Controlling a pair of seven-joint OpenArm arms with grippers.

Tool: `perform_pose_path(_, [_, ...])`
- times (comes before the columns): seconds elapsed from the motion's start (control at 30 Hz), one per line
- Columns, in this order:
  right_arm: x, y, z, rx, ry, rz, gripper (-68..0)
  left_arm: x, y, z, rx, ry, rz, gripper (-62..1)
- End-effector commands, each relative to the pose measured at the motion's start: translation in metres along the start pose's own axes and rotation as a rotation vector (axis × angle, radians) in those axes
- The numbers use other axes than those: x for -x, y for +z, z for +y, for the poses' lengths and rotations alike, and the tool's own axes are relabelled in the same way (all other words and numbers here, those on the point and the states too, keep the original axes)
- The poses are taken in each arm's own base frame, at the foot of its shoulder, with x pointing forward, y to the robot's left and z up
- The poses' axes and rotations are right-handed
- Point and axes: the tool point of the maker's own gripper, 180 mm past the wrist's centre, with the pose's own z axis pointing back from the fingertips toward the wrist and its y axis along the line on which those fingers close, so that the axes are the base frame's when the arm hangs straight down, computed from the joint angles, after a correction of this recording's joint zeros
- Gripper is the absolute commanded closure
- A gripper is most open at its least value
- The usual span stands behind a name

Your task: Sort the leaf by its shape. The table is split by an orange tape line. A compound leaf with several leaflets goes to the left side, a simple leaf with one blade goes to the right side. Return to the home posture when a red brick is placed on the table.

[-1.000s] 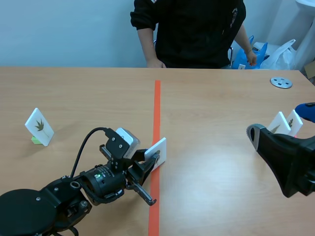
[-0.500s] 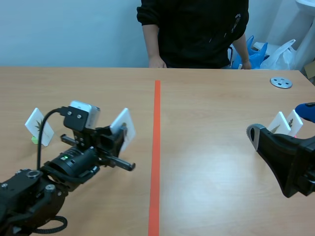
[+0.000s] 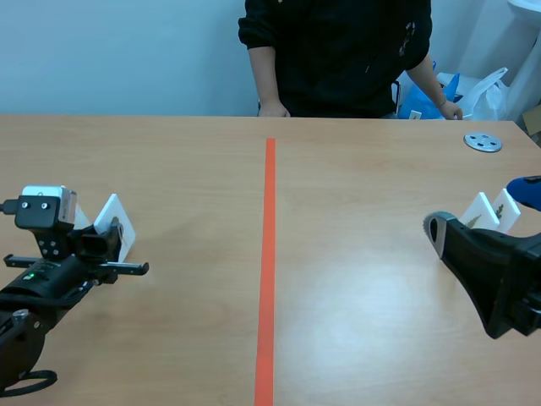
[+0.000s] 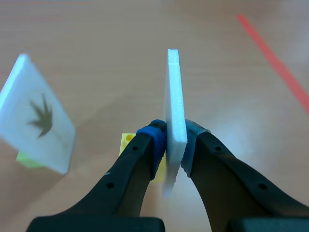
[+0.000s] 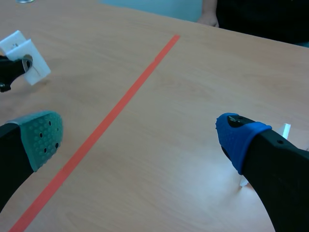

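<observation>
- Leaf card (image 4: 175,96): upright, edge-on, pinched between my left gripper (image 4: 175,141) pads; left of tape line (image 3: 268,254), near second card (image 4: 36,121).
- Right gripper (image 5: 140,139): I see its fingers spread wide.

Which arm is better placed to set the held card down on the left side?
Left: the left gripper is shut on the card, left of the tape line, near another leaf card. The right gripper stands open across the line.
</observation>
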Motion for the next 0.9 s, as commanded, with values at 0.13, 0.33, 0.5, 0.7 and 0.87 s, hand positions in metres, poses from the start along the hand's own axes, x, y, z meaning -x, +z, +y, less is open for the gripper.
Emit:
perform_pose_path(0.13, [-0.01,-0.001,-0.003,0.008,0.0,-0.039,-67.9,-0.02,-0.012,0.016,-0.035,-0.005,-0.082,-4.6])
perform_pose_path(0.33, [-0.01,-0.001,-0.003,0.008,0.0,-0.04,-67.9,-0.02,-0.016,0.021,-0.047,-0.006,-0.087,-4.6])
perform_pose_path(0.5, [-0.011,-0.001,-0.003,0.005,-0.01,-0.045,-67.9,-0.015,-0.016,0.025,-0.055,-0.007,-0.074,-8.8])
perform_pose_path(0.7, [-0.011,-0.001,-0.003,0.005,-0.016,-0.049,-67.9,-0.013,-0.016,0.025,-0.057,-0.007,-0.072,-13.9])
perform_pose_path(0.87, [-0.011,-0.001,-0.003,0.005,-0.016,-0.048,-67.9,-0.015,-0.015,0.026,-0.058,-0.009,-0.083,-27.8])
